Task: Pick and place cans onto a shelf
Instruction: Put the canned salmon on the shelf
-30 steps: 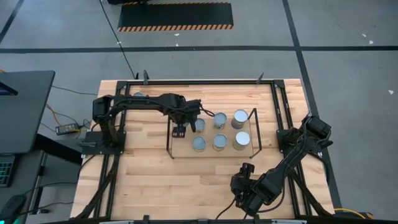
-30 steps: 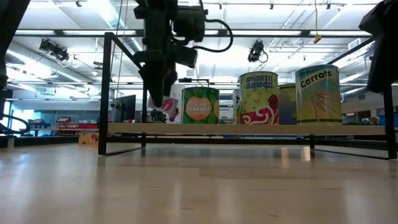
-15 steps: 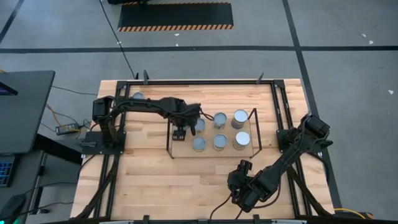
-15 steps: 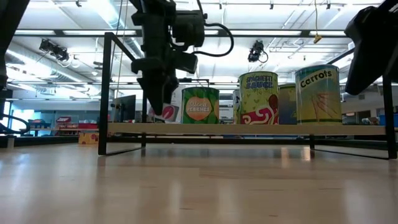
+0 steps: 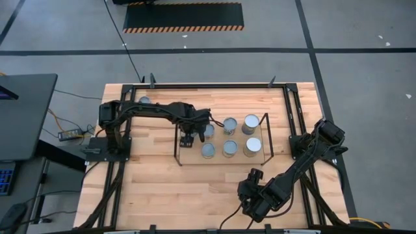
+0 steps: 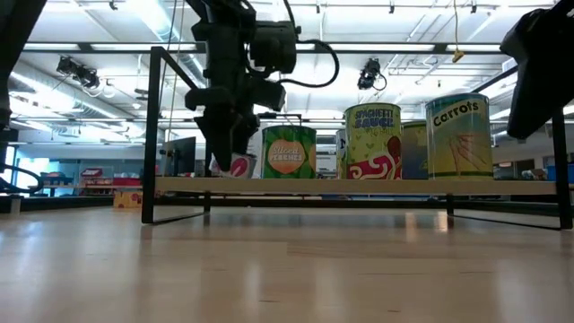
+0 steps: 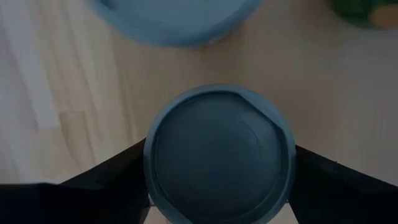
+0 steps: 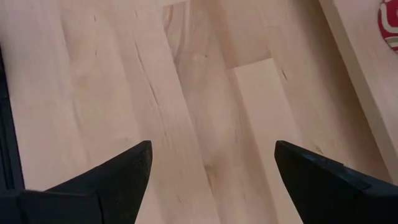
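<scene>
My left gripper is over the left end of the shelf, opening around a can with a red-and-white label. The can's grey round top shows between the fingers in the left wrist view. Several other cans stand on their bases on the shelf in two rows; from the low view I read a green one, a "Spaghetti Sauce" one and a "Carrots" one. My right gripper is open and empty over bare table near the front edge. My left gripper has the can's round side wall just below its top rim between its two fingers, one on each opposite side. The fingers come from above, pointing down. The can is upright, its base at the shelf board's top; whether it rests there I cannot tell.
One more can stands on the table at the far left, behind my left arm. The shelf's black wire end frames rise above the board. The right wrist view shows bare wood and the shelf's edge. A black frame runs around the table.
My left gripper has gone down with the red-and-white can, which was tilted and above the board and now is upright at the board's level. My right arm has shifted a little toward the table's left edge.
</scene>
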Tool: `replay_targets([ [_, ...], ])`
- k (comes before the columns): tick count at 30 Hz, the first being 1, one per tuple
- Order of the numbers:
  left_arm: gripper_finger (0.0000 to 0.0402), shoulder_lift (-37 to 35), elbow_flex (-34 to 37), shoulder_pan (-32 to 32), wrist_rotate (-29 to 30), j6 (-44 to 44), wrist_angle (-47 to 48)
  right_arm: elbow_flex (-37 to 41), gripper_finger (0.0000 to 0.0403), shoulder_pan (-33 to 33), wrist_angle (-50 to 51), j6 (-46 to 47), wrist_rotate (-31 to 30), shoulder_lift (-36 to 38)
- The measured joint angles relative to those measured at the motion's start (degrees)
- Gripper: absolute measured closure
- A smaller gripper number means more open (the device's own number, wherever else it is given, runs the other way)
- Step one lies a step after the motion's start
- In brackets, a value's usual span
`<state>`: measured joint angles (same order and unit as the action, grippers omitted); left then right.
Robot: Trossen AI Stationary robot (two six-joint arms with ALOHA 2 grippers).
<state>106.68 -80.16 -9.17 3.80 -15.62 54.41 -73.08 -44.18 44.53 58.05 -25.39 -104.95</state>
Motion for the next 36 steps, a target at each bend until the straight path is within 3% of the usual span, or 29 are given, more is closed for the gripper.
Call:
replay_targets([
  [18,0.0086,1.05,-0.05,-0.04,4.1,-1.59,2.01,0.02,0.0056,-0.02,-1.59,0.37,1.31,0.0],
  [36,0.0098,1.05,-0.05,-0.04,3.88,-1.74,3.18,0.02,0.0056,-0.02,-1.86,0.38,1.31,0.0],
])
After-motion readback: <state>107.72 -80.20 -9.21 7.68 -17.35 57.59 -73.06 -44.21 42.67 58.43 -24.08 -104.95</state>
